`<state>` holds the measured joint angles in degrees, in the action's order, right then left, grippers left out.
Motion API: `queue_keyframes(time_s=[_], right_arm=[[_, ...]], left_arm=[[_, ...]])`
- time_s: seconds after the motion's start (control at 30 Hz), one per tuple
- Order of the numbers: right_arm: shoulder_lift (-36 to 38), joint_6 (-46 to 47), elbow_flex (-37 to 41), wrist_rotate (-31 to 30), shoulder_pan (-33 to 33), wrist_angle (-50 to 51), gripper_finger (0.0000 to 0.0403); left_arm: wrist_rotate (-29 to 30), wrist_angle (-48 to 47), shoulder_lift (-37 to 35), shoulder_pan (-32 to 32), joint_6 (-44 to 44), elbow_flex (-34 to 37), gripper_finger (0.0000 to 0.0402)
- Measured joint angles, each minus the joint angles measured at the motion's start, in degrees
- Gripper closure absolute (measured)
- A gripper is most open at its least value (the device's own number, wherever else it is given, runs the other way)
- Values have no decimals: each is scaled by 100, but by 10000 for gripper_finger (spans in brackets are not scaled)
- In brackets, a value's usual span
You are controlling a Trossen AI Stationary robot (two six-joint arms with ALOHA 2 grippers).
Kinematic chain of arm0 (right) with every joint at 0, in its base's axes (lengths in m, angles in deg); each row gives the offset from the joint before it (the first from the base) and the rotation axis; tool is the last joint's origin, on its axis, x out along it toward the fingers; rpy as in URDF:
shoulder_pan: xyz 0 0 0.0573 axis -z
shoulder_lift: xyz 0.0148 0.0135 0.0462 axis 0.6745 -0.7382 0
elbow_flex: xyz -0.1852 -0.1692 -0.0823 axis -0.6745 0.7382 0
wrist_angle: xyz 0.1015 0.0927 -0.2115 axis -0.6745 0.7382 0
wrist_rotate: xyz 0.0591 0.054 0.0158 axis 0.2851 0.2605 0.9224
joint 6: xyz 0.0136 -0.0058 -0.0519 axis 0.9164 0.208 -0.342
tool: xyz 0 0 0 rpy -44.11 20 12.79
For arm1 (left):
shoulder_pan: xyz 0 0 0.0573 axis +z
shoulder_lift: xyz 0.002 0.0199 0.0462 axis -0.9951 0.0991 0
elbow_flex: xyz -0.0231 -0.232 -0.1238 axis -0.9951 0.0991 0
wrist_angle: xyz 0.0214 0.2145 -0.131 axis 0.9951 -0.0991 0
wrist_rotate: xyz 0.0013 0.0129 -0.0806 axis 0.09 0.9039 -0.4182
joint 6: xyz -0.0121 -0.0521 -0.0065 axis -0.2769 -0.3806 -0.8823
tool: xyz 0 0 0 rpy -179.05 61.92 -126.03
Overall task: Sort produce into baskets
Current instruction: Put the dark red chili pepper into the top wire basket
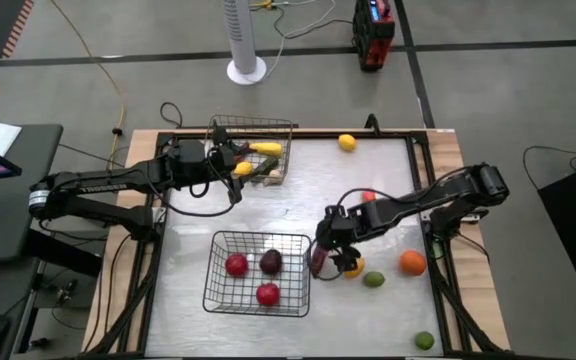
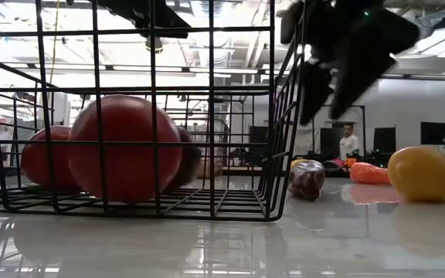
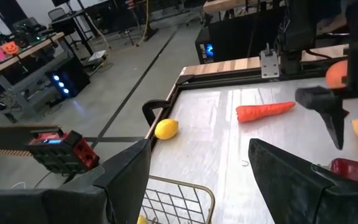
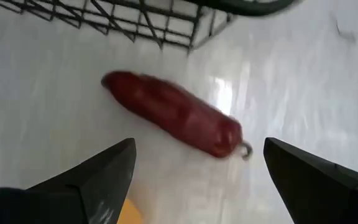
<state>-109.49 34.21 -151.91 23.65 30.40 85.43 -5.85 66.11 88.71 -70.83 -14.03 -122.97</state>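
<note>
My right gripper (image 1: 326, 247) hangs open just above a long dark red pepper (image 4: 173, 116), which lies on the table beside the near basket's right wall (image 1: 306, 270); it touches nothing. In the low view the pepper (image 2: 307, 178) lies below the gripper (image 2: 331, 104). The near wire basket (image 1: 212, 290) holds two red pieces (image 1: 267, 294) and a dark purple one. My left gripper (image 1: 226, 160) is part open and empty over the far wire basket (image 1: 286, 130), which holds yellow and green pieces (image 1: 265, 149). Its wrist view shows the basket's rim (image 3: 185, 186).
Loose on the table: a lemon (image 1: 347, 142) at the far edge, a carrot (image 3: 265, 111) partly under the right arm, a yellow piece (image 1: 352, 266), a lime (image 1: 373, 279), an orange (image 1: 412, 263), and a green piece (image 1: 424, 340) at the near right corner.
</note>
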Motion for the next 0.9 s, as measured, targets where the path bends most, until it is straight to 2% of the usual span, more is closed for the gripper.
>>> queue_keyframes(time_s=[0.2,0.5,0.63,0.73,0.9], right_arm=[[0,-387,635,7,-23,-1066,23],[-211,-1046,1090,265,19,-1952,24],[-343,-1206,1105,266,155,-2043,25],[-374,-1314,1101,266,232,-1950,36],[-522,-1362,1103,272,322,-1918,81]], left_arm=[[2,10,0,1,-11,0,141],[2,37,0,-1,-1,0,141],[35,40,0,1,-21,0,141],[40,40,0,1,-23,0,141],[45,34,0,0,-16,0,141]])
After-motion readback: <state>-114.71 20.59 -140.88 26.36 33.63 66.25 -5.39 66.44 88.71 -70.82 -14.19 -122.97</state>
